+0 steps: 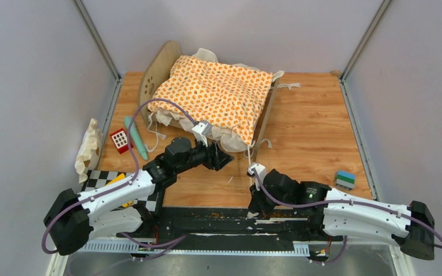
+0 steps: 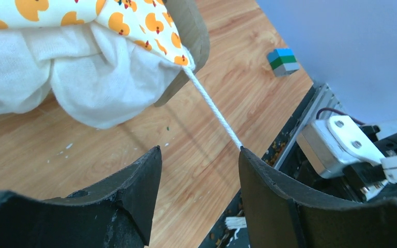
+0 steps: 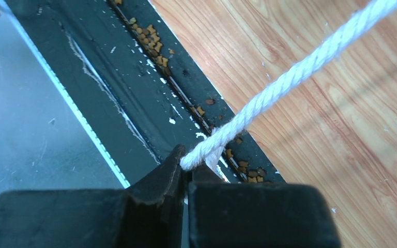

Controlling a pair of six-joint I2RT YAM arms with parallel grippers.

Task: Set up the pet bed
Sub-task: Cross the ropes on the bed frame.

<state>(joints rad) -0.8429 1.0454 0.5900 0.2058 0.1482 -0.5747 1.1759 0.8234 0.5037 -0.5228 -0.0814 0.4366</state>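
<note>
At 12 o'clock on the wood-grain table, the light-wood pet bed with rounded paw-print end boards sits under a draped orange-patterned, cream-edged cushion. Left gripper is at the bed's 6 o'clock corner, jaws apart over bare table, with a white twisted tie cord running from the cushion corner past it to the right gripper. Right gripper, toward 5 o'clock over the black base rail, is clamped tight on that cord's end.

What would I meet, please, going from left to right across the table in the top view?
pillow → red block → teal stick → pet bed → blue-green block
</note>
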